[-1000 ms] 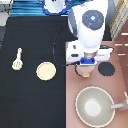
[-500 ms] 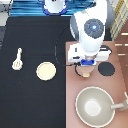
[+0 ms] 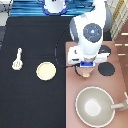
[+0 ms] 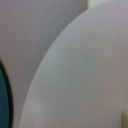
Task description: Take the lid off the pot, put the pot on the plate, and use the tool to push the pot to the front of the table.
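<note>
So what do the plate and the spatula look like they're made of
The plate looks like matte cream plastic or ceramic, with no glare. The tool, slotted and cream-white, looks like plastic. The gripper hangs over the stove, far from both.

The white-and-blue gripper (image 3: 87, 67) is hanging over the pinkish-brown stove panel (image 3: 120, 75), with a pale-pink curved surface (image 4: 85, 75) filling the wrist view and a peach-pink sliver showing just under it in the exterior view; a black burner (image 3: 106, 69) is lying just beside it toward the exterior view's right. The cream-yellow plate (image 3: 45, 71) and the cream-white slotted tool (image 3: 17, 60) are sitting well apart from it on the black table (image 3: 35, 100), toward the exterior view's left; the grey-beige pan (image 3: 95, 106) is showing a paler inside near it, toward the exterior view's bottom.
</note>
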Controlling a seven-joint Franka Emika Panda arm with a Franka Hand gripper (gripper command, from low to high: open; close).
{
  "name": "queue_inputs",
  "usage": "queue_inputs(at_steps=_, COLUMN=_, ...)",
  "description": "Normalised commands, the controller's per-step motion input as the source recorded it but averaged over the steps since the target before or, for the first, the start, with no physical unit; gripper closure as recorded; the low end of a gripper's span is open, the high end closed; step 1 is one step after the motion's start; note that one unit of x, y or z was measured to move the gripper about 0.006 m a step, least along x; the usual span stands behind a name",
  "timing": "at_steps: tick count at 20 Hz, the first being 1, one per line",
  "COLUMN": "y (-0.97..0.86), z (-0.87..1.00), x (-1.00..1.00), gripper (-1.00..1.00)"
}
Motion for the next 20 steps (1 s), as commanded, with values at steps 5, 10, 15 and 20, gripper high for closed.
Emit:
queue_inputs(at_steps=5, y=0.0, z=0.03, x=-0.08, gripper=1.0)
queue_inputs(at_steps=10, y=0.0, z=0.15, x=-0.14, gripper=1.0)
queue_inputs(at_steps=15, y=0.05, z=0.8, x=-0.56, gripper=1.0)
queue_inputs(at_steps=20, y=0.08, z=0.85, x=-0.96, gripper=1.0)
